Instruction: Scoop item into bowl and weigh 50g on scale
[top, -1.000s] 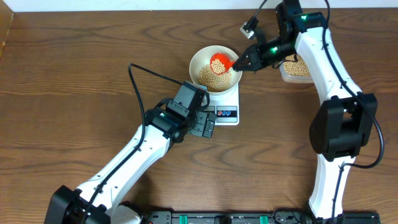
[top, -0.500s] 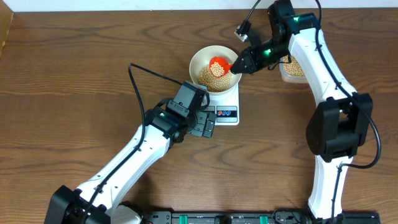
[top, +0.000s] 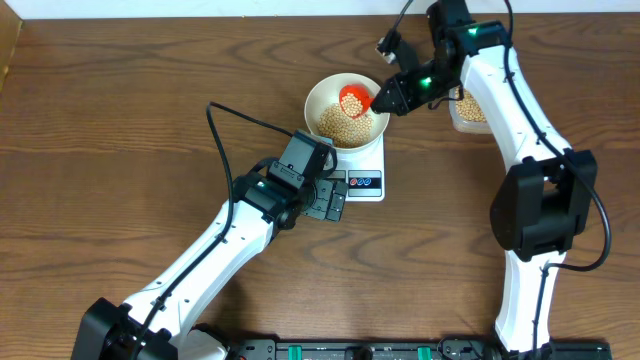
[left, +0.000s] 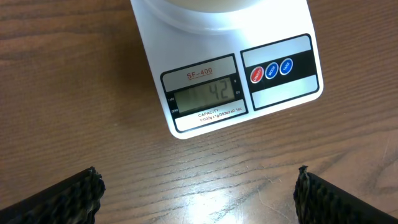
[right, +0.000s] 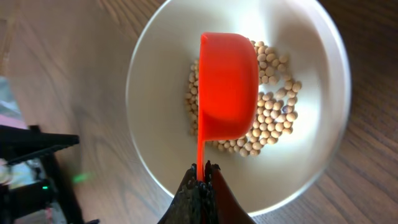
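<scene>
The white bowl (top: 314, 96) stands on the scale (top: 366, 184) and holds a layer of beige beans (top: 338, 124). My right gripper (top: 386, 97) is shut on the handle of a red scoop (top: 352, 96), which hangs over the bowl. In the right wrist view the scoop (right: 227, 81) is turned on its side above the beans (right: 273, 118), with the gripper (right: 204, 168) clamped on its thin handle. My left gripper (top: 335, 202) hovers open just in front of the scale. The left wrist view shows the scale's display (left: 205, 93) reading 42, with the open gripper (left: 198, 186) over bare wood.
A clear tub (top: 470, 108) of more beans sits to the right of the bowl, partly under my right arm. The scale's red and blue buttons (left: 271, 70) face my left gripper. A black cable (top: 235, 118) runs across the table left of the bowl.
My right arm has drawn a little to the left and the scoop has turned over the bowl, but about as many beans still show in it. The left arm has stayed still.
</scene>
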